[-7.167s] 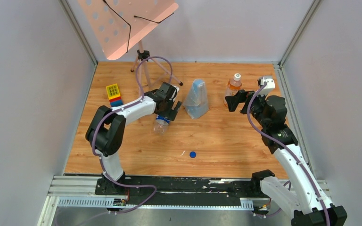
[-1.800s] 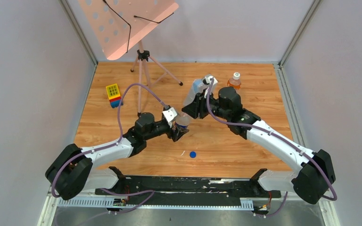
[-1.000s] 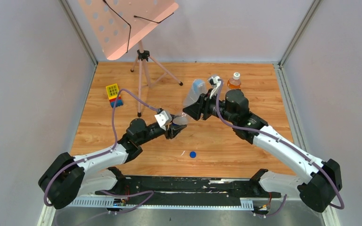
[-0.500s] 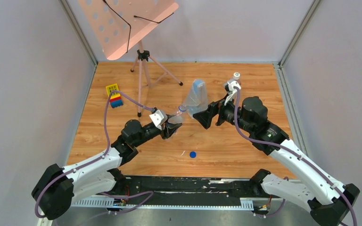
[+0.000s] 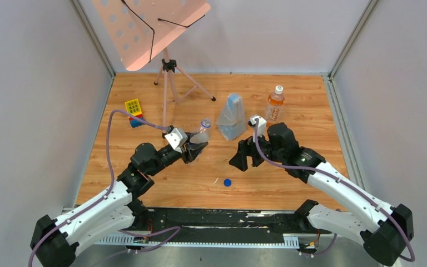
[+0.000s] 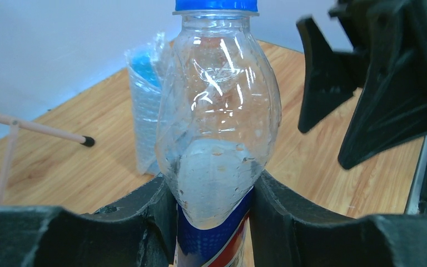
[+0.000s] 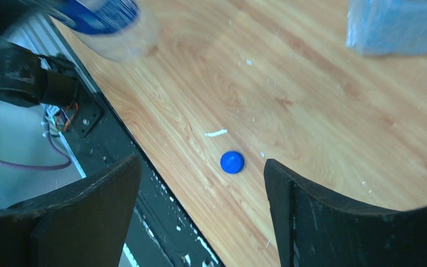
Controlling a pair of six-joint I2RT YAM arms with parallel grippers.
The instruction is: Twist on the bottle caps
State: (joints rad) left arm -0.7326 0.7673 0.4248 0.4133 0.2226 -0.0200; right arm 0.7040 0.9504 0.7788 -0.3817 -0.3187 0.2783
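1. Left fingers [image 6: 139, 217] are clamping the Pepsi bottle [image 6: 217, 111] at its label; thin wall, likely crushable.
2. Right fingers [image 7: 333, 217] are hanging spread over the blue cap [image 7: 232, 162] on the bench [image 7: 311, 100]; probably light, slick, pinch across rim.

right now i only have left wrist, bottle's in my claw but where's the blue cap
observer: The blue cap lies loose on the table, nearer the arm bases than your Pepsi bottle.
operator: is the right claw on it
observer: No. The right claw is open and apart from it, holding nothing.
operator: other bottle capped
observer: The orange bottle stands upright near the far edge with a white cap on its neck.
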